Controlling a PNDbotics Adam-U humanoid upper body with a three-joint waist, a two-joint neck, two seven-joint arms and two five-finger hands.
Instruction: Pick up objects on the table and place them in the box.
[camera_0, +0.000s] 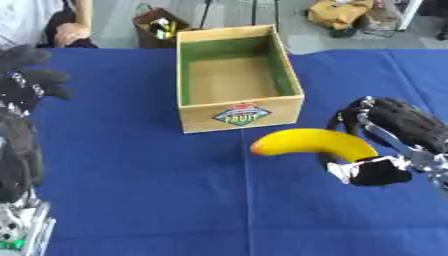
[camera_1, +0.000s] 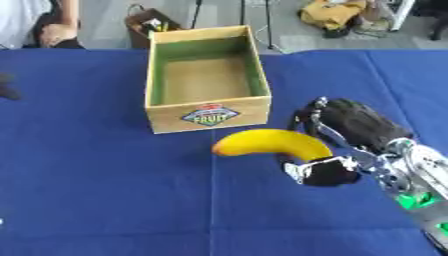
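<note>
right hand grips one banana beside one box.

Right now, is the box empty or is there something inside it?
Empty. The box shows only its bare brown floor and green inner walls. The banana is still outside, held by the right hand near the box's front.

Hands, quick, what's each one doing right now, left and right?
Left hand: at the left edge, holding nothing; open.
Right hand: shut on the banana.
</note>
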